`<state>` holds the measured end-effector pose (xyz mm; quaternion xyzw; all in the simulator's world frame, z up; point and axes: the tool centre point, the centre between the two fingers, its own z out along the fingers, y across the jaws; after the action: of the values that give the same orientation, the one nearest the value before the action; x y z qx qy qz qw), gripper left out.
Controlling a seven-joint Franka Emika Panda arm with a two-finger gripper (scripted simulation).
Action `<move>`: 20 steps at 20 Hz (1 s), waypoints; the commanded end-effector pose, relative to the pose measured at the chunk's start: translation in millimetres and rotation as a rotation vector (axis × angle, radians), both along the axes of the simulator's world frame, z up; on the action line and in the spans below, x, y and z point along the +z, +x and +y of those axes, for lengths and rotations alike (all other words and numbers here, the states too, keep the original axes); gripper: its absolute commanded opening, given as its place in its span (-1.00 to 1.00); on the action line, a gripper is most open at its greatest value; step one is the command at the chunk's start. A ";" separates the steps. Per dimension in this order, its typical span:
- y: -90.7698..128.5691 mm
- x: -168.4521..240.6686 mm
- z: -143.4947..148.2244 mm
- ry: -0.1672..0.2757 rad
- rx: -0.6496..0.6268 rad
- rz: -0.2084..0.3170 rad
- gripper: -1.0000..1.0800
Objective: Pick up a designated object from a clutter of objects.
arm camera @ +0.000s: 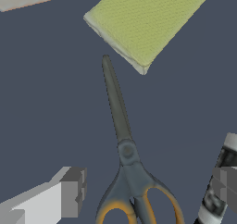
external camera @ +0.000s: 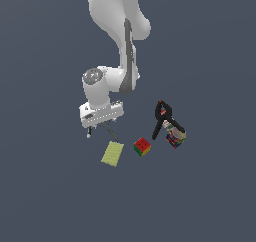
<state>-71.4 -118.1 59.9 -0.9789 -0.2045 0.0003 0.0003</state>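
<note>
I see a plain dark slate-blue surface (external camera: pixel 45 186) filling both views, with no walls or room visible. My end effector (external camera: pixel 102 128) hangs open, fingers (arm camera: pixel 71 190) spread wide, above the scissors (arm camera: pixel 124 144), which lie flat between them with blades closed, tip near the yellow-green rectangle (external camera: pixel 112 153). The cube (external camera: pixel 142 146), black clamp (external camera: pixel 165 118) and colourful container (external camera: pixel 176 137) sit toward the exterior view's right.

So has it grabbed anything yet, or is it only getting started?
Nothing grabbed yet. Done: the claw is lined up over the grey-bladed scissors with orange ring handles, which lie flat between its open fingers. In hand: the approach. Left: closing on them and lifting them clear of the yellow-green flat rectangle.
</note>
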 end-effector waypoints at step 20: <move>-1.9 -51.1 -0.4 0.000 0.005 -0.001 0.92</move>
<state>-73.7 -118.4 11.5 -0.9784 -0.2066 0.0005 0.0003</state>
